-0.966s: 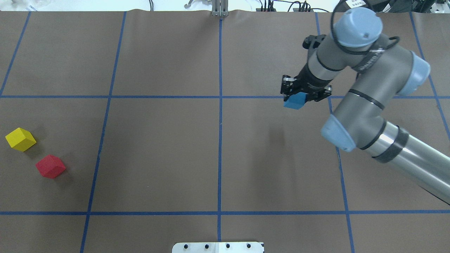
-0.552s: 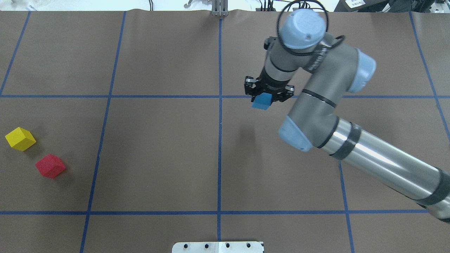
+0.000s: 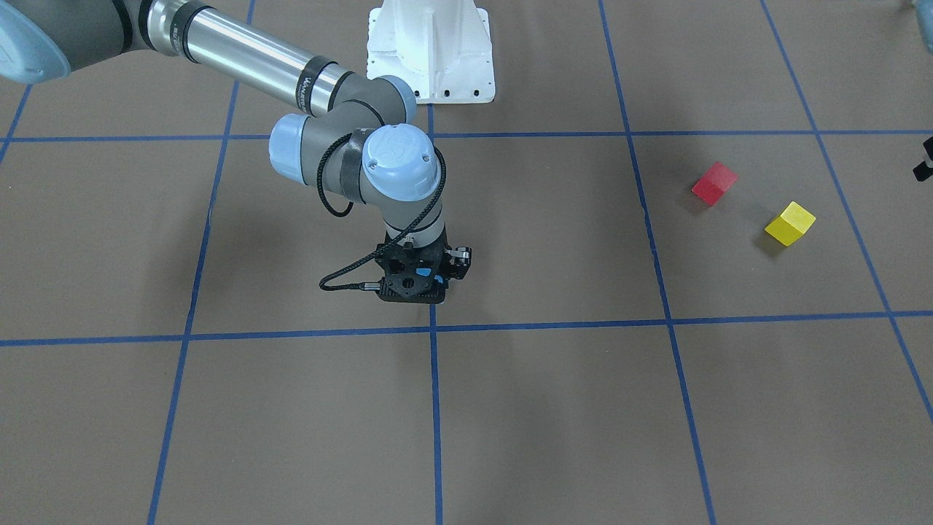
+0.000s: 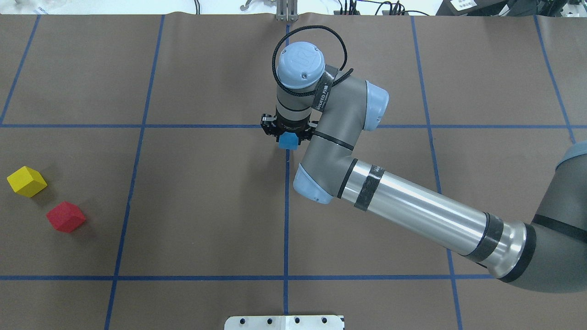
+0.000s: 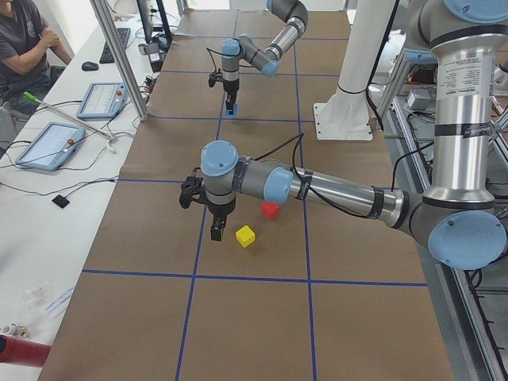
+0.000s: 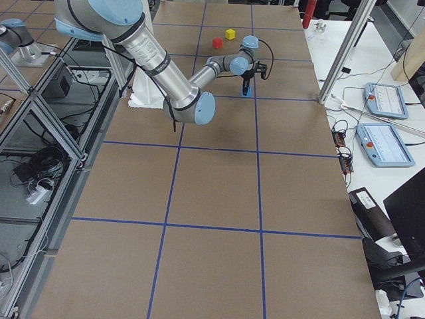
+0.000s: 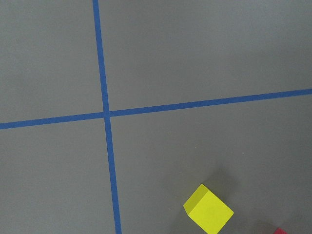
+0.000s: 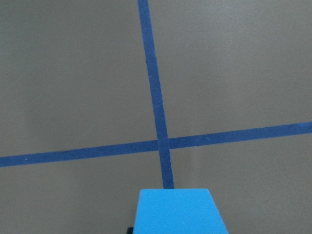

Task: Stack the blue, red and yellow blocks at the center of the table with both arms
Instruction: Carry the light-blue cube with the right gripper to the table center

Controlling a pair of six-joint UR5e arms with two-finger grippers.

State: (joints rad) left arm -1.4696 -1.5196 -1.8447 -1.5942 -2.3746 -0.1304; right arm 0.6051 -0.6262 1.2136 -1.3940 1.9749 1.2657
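My right gripper [image 4: 288,132] is shut on the blue block [image 4: 288,140] and holds it just over the centre tape crossing. The block fills the bottom of the right wrist view [image 8: 178,212] and shows as a blue patch in the front view [image 3: 424,273]. The yellow block [image 4: 26,182] and the red block [image 4: 66,217] lie close together at the table's left side. My left gripper [image 5: 215,228] hovers next to the yellow block [image 5: 245,236]; I cannot tell whether it is open or shut. The left wrist view shows the yellow block [image 7: 208,209] on the table.
The white robot base plate [image 4: 284,322] sits at the near edge. A metal post [image 4: 286,11] stands at the far edge on the centre line. Blue tape lines [image 4: 286,206] mark a grid. Tablets [image 5: 48,143] and a seated person are beside the table.
My right arm has swung left with the blue block, from the right half of the table to the centre line. The yellow and red blocks have not moved.
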